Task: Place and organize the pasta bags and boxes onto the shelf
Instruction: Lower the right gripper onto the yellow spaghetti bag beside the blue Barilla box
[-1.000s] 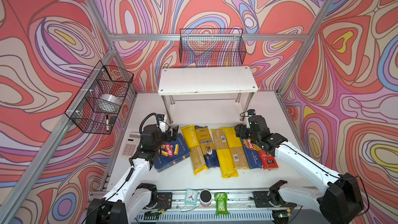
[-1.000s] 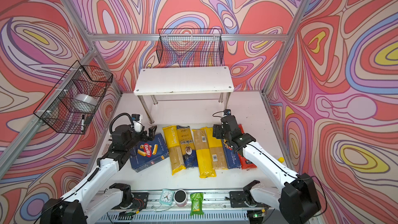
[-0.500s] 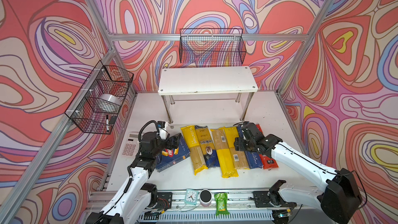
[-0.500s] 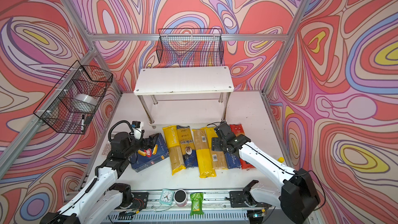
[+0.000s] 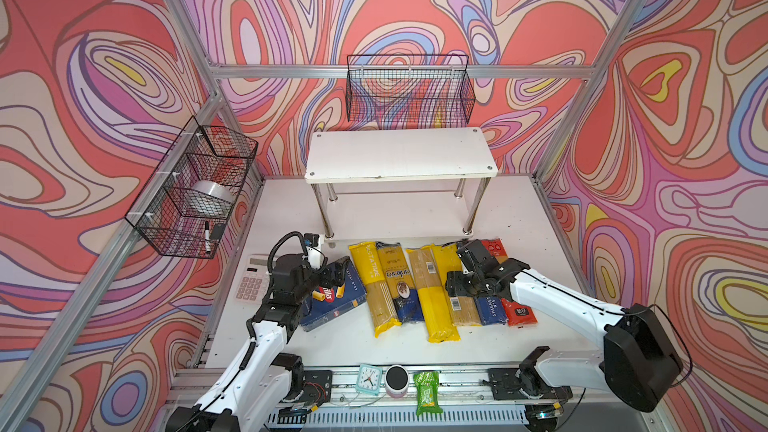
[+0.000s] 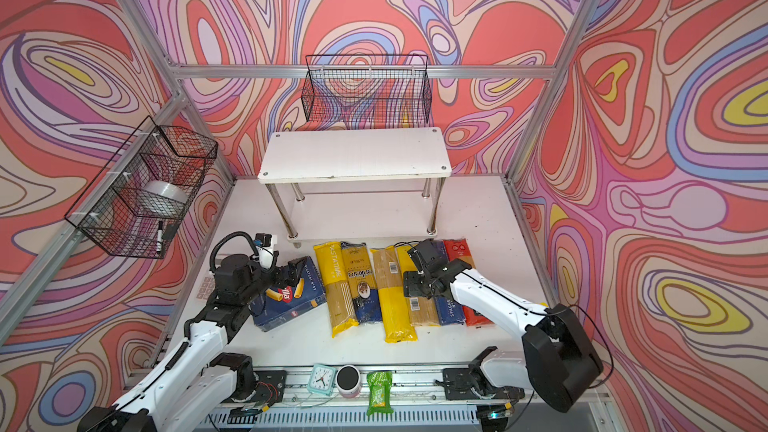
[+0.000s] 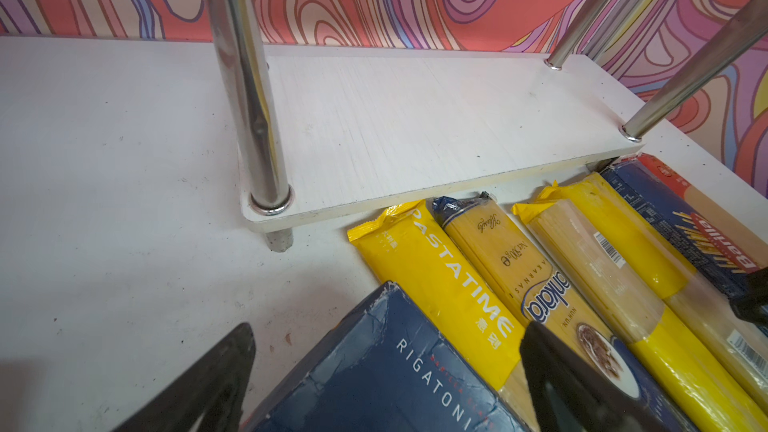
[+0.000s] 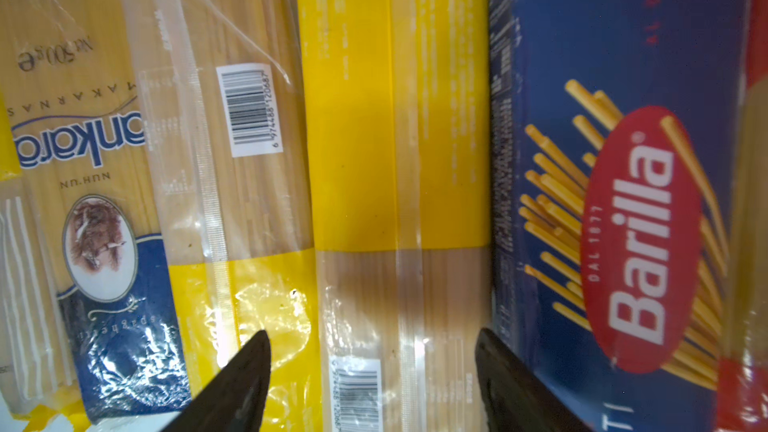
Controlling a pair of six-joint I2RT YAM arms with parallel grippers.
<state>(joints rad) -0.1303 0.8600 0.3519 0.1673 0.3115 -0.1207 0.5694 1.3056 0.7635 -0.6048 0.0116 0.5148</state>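
The wide rigatoni pasta box (image 5: 336, 305) lies on the table left of the row. My left gripper (image 5: 336, 274) is open, its fingers either side of that box's far corner (image 7: 395, 384) without closing on it. Right of it lie the yellow Pastatime bag (image 5: 374, 284), the blue-and-gold bag (image 5: 399, 284), two yellow-and-clear bags (image 5: 432, 297), the narrow spaghetti box (image 5: 490, 307) and the red bag (image 5: 517, 311). My right gripper (image 8: 374, 367) hangs open just above the right-hand yellow-and-clear bag (image 8: 399, 160). The white shelf (image 5: 399, 155) behind holds nothing.
The shelf's lower board (image 7: 415, 130) touches the far ends of the bags. A calculator (image 5: 251, 280) lies left of my left arm. Wire baskets hang on the back wall (image 5: 409, 89) and the left wall (image 5: 195, 189). A clock (image 5: 369, 378), a small cylinder (image 5: 395, 380) and a green packet (image 5: 427, 392) sit on the front rail.
My left gripper has moved nearer and slightly down onto the rigatoni box's far corner. My right gripper has slid nearer and left, from the spaghetti box's far end to over the yellow-and-clear bag.
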